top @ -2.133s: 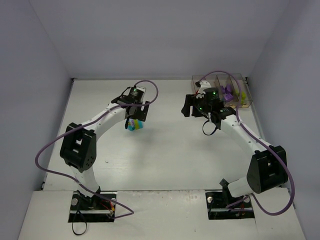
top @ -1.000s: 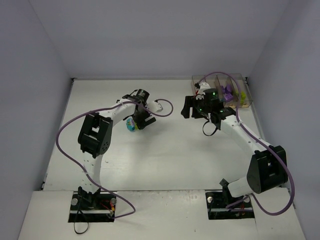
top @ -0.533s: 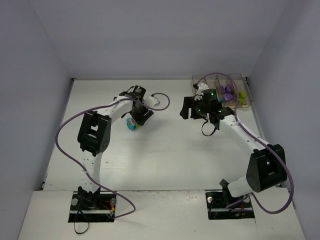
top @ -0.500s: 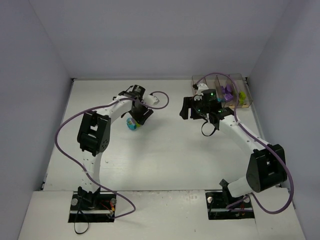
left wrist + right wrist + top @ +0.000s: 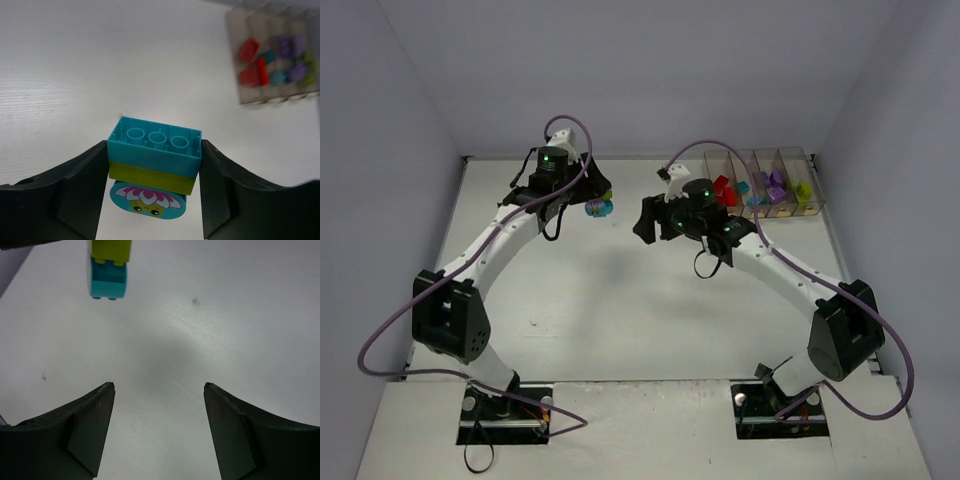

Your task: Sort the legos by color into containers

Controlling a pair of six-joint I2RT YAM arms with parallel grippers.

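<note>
My left gripper (image 5: 592, 206) (image 5: 155, 146) is shut on a stacked lego (image 5: 597, 208) (image 5: 154, 162): a teal brick, a lime brick and a rounded teal piece with a flower face. It holds the stack above the table at the back centre. My right gripper (image 5: 645, 218) (image 5: 159, 386) is open and empty, just right of the stack, which shows at the top of the right wrist view (image 5: 110, 267). The containers (image 5: 765, 180) (image 5: 272, 60) stand at the back right with red (image 5: 723, 190), teal (image 5: 748, 196), purple (image 5: 772, 186) and lime (image 5: 803, 189) legos inside.
White walls close the table at the back and both sides. The bare table (image 5: 620, 300) lies between the two arms. The right arm's purple cable (image 5: 705, 265) arcs over its wrist.
My left arm has swung to the back, carrying the stacked lego up and slightly right. My right gripper has moved left, away from the containers, uncovering the red and teal bins.
</note>
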